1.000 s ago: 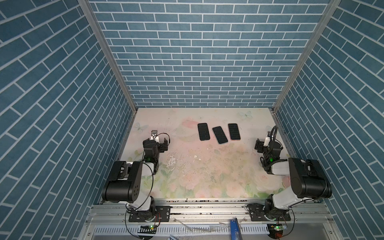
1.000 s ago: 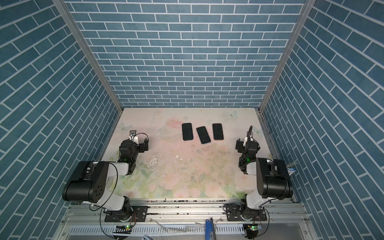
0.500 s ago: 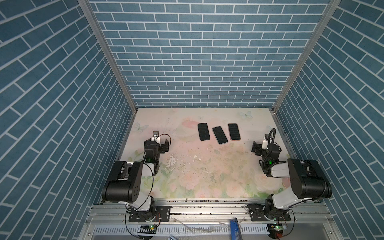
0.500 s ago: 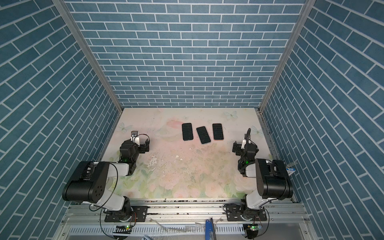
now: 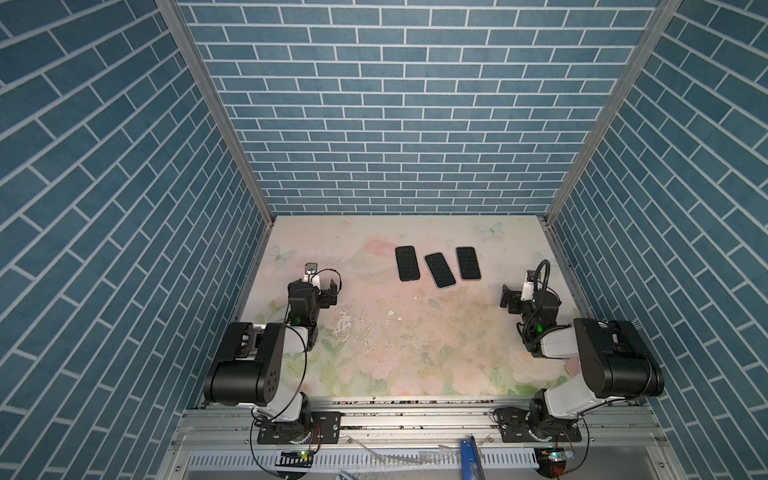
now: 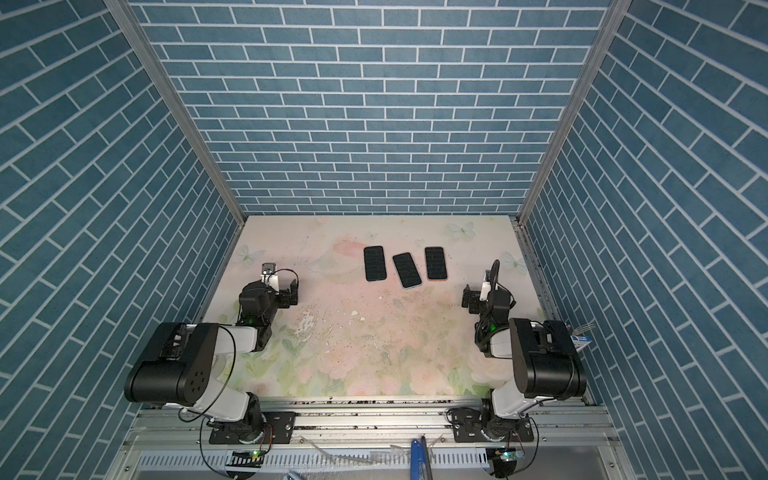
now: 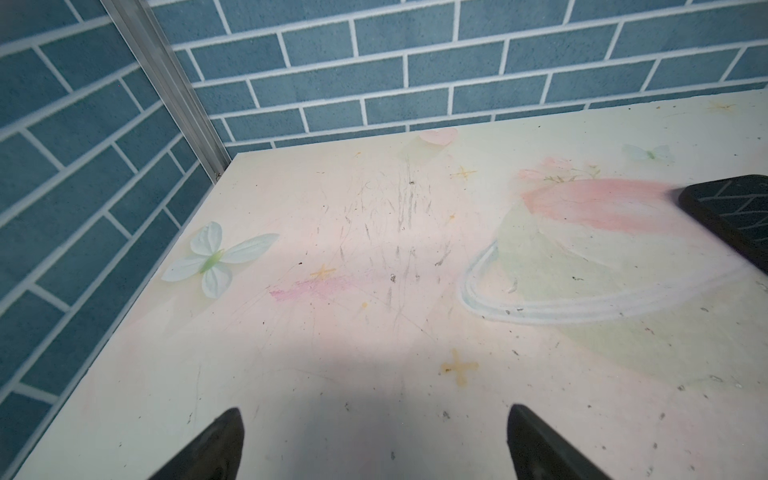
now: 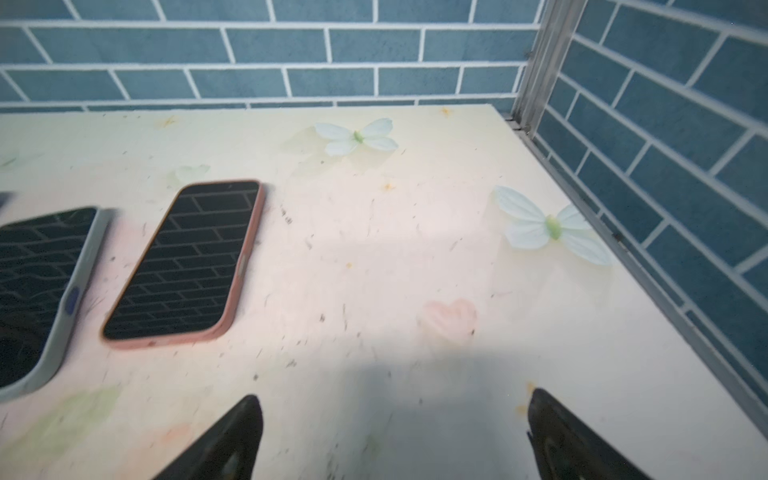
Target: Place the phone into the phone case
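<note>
- The table (image 5: 365, 345) is walled on three sides. The back wall (image 5: 407, 124) stands well ahead of both grippers, past the phones.
- The left gripper (image 7: 374, 415) has the left wall (image 7: 62, 208) near its outer side. Bare, scuffed table runs ahead of it to the back wall.
- The right gripper (image 8: 395, 397) has the rail (image 8: 648, 276) and the right wall (image 8: 665, 124) close on its outer side. There is free table ahead of it and inward.
- Three phones lie flat in a row with their screens up, each apart from the next. They sit ahead of both grippers, in the middle ground between them.
- The left jaws are spread wide, with only bare table between them. They grip and touch nothing.
- The dark phone (image 7: 735, 216) lies ahead and inward of the left jaws, well apart from them.
- The right jaws are also spread wide, and nothing is held or touched.
- The pink phone (image 8: 187, 262) lies ahead and inward of the right jaws, near them but clear. The grey phone (image 8: 37, 286) lies just beside it, further inward.
- Pink and grey case rims wrap those two screens. Whether the dark phone is cased cannot be told.
</note>
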You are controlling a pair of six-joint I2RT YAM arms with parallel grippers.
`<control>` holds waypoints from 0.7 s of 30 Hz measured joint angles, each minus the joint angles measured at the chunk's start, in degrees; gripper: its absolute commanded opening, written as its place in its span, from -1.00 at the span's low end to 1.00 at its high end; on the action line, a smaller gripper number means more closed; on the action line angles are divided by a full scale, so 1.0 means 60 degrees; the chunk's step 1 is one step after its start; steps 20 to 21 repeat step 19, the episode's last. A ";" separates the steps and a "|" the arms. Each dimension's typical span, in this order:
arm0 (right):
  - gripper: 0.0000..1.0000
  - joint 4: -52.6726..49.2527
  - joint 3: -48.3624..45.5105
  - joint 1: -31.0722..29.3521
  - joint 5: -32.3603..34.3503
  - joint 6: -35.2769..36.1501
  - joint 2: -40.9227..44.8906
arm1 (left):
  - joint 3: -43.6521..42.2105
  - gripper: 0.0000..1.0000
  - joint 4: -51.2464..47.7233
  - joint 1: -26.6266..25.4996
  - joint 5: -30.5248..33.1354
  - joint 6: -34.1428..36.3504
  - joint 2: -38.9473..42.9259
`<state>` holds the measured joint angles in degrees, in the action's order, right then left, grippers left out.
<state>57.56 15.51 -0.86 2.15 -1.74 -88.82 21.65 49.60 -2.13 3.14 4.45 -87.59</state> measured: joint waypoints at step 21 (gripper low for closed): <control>0.98 -0.0492 0.0933 0.0331 -0.0098 0.0087 0.0004 | 0.0000 0.99 -0.0011 0.0000 0.0000 -0.0004 0.0000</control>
